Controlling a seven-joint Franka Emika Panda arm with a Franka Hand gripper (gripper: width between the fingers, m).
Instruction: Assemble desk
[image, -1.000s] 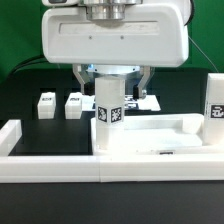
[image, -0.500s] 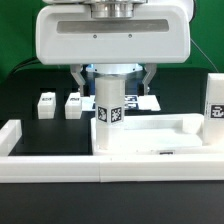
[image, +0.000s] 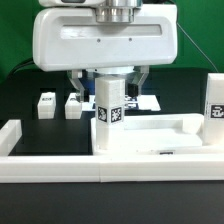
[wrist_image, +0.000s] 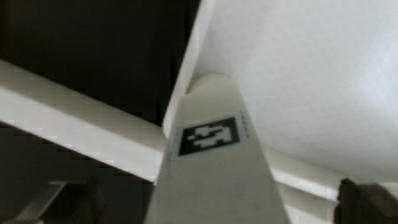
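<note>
White leg (image: 109, 112) upright on the tabletop (image: 182, 128) (2 loose legs (image: 45, 105) lie apart); gripper (image: 110, 80) straddles it, fingers (image: 78, 82) spread wide.

Exterior camera sits low and close, facing my arm (image: 100, 45) over the border wall (image: 60, 165). My wrist camera looks down from very near onto the upright leg (wrist_image: 214, 150), which both views share.
</note>
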